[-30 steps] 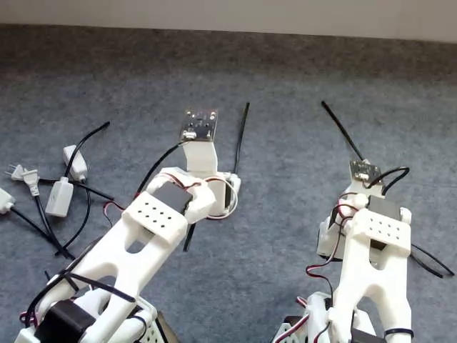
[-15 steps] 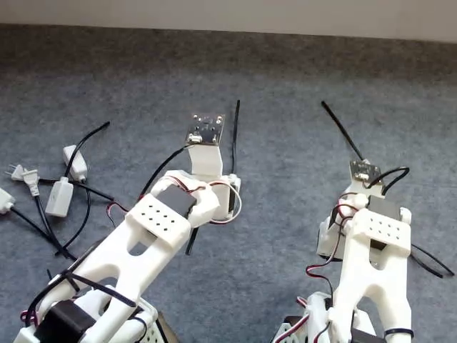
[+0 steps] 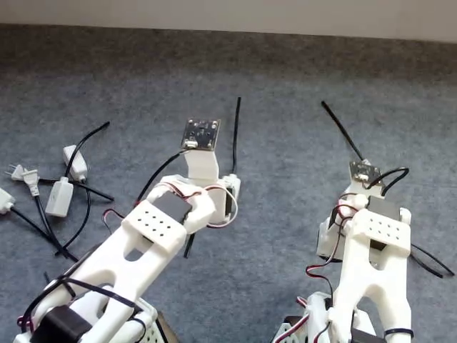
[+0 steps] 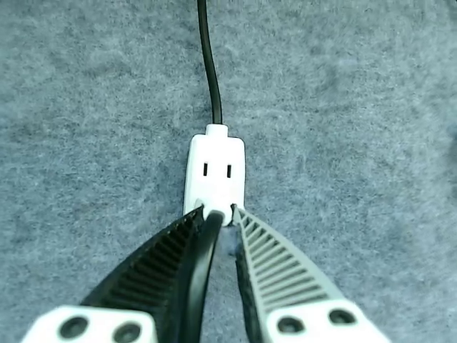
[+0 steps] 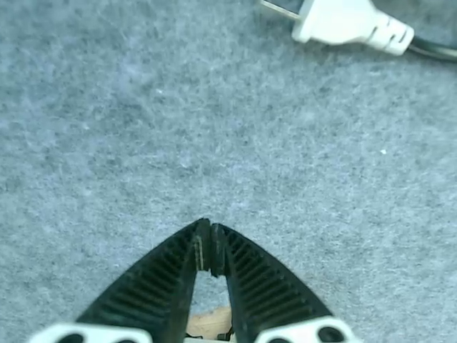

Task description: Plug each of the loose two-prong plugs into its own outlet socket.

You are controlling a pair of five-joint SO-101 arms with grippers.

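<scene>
You're dragging outlet socket (image 4: 214, 171), left gripper (image 4: 218, 218) clamped on black cord (image 4: 196, 279); cord's far end swinging left. Still positioning; nothing plugged.

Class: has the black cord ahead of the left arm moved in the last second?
Yes. The black cord swung its far end left in the high view, away from the unmoved right-hand cord.

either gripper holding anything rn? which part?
Left gripper pinches the black cord at the white socket's near end, opposite where its cable leaves. Right gripper is shut on nothing; the plug lies apart.
</scene>
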